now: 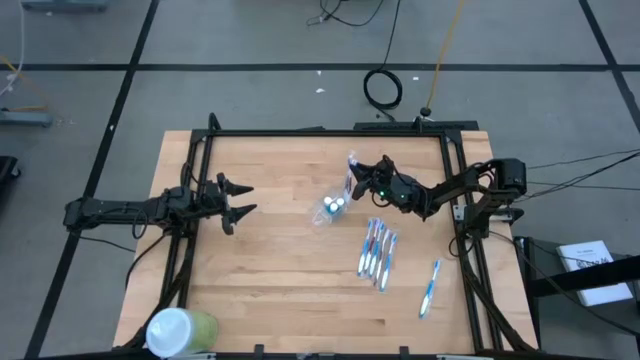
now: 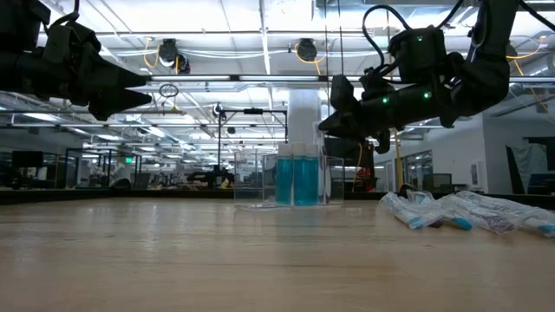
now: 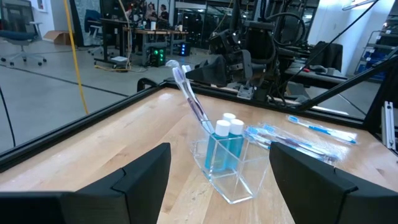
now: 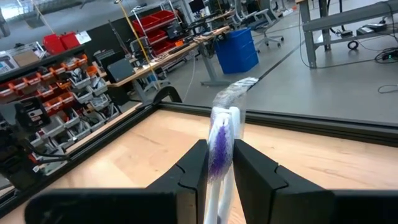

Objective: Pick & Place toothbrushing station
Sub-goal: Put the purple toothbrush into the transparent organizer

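The right tool [image 4: 219, 163] is closed narrow on a toothbrush [image 4: 221, 140], pinching its wrapped handle so that the brush head sticks out past the fingertips. In the overhead view this tool [image 1: 378, 180] hangs just beside the clear cup [image 1: 330, 210], on the side toward the right arm's base, with the held toothbrush [image 1: 351, 172] between the two.

The cup stands near the middle of the tabletop [image 1: 280, 270] and already holds three small capped bottles [image 3: 225, 127]. From the left wrist view the brush slants down toward the cup's mouth, its long axis tilted, not upright; whether its lower end is inside the rim I cannot tell.

Four more toothbrushes [image 1: 377, 250] lie just beyond the cup toward the right arm, and another toothbrush [image 1: 431, 285] farther out.

The right arm is plainly the nearer one. The left tool [image 1: 232, 200] waits wide open, well apart from the cup.
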Robot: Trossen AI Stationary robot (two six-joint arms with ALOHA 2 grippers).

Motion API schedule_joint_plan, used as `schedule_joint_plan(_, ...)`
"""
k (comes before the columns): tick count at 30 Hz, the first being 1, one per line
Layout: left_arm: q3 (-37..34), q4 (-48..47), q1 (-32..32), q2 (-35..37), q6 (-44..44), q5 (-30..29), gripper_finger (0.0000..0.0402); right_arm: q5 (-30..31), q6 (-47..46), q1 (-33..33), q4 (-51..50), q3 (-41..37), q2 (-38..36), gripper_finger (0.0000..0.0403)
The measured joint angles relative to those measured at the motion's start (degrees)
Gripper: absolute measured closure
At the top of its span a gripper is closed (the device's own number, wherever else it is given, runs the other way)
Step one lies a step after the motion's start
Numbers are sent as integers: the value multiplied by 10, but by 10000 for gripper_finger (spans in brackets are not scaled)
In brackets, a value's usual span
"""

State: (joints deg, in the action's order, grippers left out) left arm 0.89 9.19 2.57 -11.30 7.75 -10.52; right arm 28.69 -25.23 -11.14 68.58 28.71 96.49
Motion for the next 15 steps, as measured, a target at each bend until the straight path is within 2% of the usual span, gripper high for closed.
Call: schedule_joint_plan(15, 0, 0, 0, 0, 0, 0, 119, -2, 6, 0, -3, 0, 0, 344)
